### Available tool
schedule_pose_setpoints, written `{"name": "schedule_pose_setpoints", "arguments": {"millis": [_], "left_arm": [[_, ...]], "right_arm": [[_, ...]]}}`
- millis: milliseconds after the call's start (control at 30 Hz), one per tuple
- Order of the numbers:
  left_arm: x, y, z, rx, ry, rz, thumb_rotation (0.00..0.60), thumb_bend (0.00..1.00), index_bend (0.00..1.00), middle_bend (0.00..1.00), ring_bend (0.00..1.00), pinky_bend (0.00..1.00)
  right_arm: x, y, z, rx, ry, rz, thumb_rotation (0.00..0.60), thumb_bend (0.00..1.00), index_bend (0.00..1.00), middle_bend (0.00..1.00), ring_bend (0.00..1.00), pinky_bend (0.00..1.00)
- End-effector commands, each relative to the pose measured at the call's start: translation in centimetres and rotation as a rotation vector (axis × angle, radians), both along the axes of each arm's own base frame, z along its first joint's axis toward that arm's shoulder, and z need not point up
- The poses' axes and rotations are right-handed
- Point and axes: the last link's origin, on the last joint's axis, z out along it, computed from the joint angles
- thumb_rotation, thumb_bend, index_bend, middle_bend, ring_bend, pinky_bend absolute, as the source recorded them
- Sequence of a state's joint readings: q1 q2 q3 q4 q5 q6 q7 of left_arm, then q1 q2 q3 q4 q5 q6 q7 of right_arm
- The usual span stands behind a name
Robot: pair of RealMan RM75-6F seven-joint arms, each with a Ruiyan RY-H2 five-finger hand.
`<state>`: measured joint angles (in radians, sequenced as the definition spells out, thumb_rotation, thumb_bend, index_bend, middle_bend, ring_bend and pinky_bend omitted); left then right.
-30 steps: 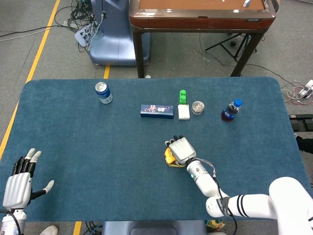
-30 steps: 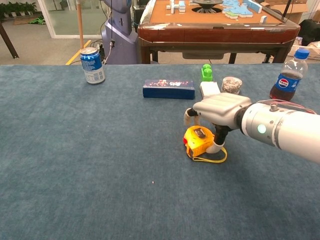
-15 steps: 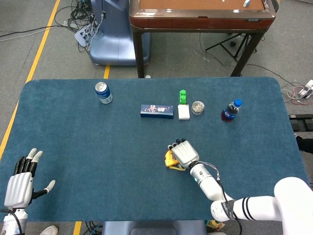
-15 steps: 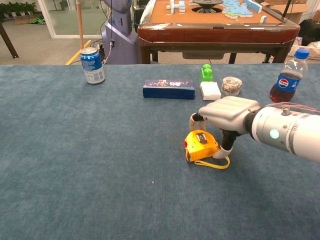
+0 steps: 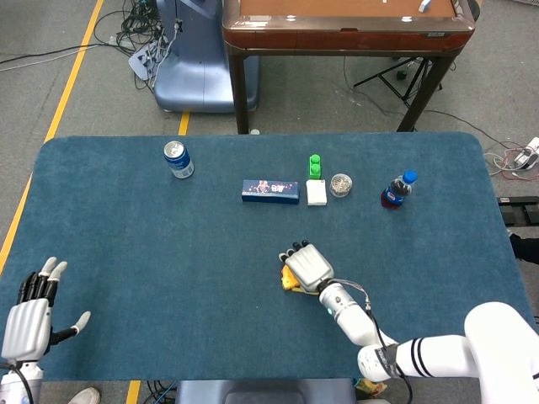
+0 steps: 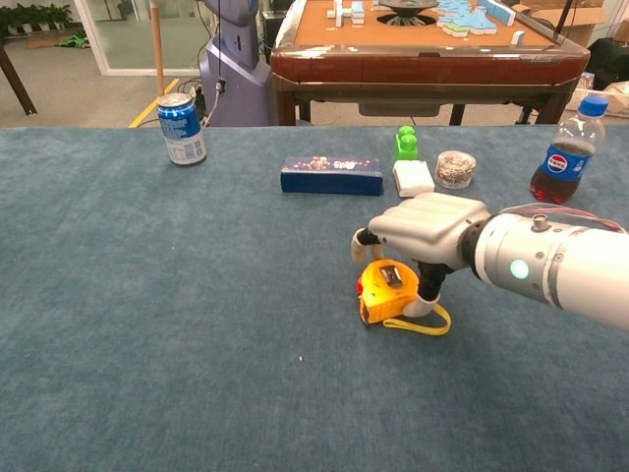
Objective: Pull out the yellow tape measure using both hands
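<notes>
The yellow tape measure (image 6: 386,293) lies on the blue table, its wrist loop trailing to the right; in the head view only its edge (image 5: 289,283) shows beside my right hand. My right hand (image 6: 428,226) (image 5: 306,268) arches over it, palm down. The thumb touches the case's right side, while the fingers reach past its far side without closing round it. My left hand (image 5: 29,316) hovers at the table's near left corner with fingers spread and nothing in it, far from the tape measure; the chest view does not show it.
A blue can (image 6: 183,128) stands at the back left. A dark blue box (image 6: 331,176), green blocks (image 6: 406,143), a white block (image 6: 413,178) and a small round tin (image 6: 455,167) sit behind the tape measure. A cola bottle (image 6: 567,148) stands at the back right.
My right hand has shifted slightly left over the tape measure, which has slid and turned a little toward me. The left hand has stayed in about the same place.
</notes>
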<state>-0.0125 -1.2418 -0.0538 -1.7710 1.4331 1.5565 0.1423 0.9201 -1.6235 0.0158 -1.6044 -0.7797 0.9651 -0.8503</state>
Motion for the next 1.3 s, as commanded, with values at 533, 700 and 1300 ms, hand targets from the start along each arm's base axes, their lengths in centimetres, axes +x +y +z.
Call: {"name": "schedule_pose_setpoints", "arguments": {"millis": [533, 700, 1300], "left_arm": [[1.1, 3.3, 0.2, -0.059, 0.031, -0.08, 0.6, 0.19, 0.1, 0.0, 0.0, 0.0], [2.5, 6.1, -0.4, -0.121, -0.006, -0.132, 0.6, 0.19, 0.1, 0.0, 0.0, 0.0], [8.4, 12.4, -4.1, -0.198, -0.25, -0.167, 0.6, 0.19, 0.06, 0.0, 0.0, 0.0]], "right_arm": [[1.6, -0.2, 1.8, -0.052, -0.092, 0.02, 0.6, 0.7, 0.59, 0.58, 0.42, 0.22], [4.0, -0.2, 3.3, -0.073, -0.171, 0.012, 0.6, 0.71, 0.63, 0.61, 0.45, 0.22], [10.9, -0.7, 3.8, -0.165, -0.292, -0.025, 0.6, 0.73, 0.68, 0.67, 0.55, 0.31]]}}
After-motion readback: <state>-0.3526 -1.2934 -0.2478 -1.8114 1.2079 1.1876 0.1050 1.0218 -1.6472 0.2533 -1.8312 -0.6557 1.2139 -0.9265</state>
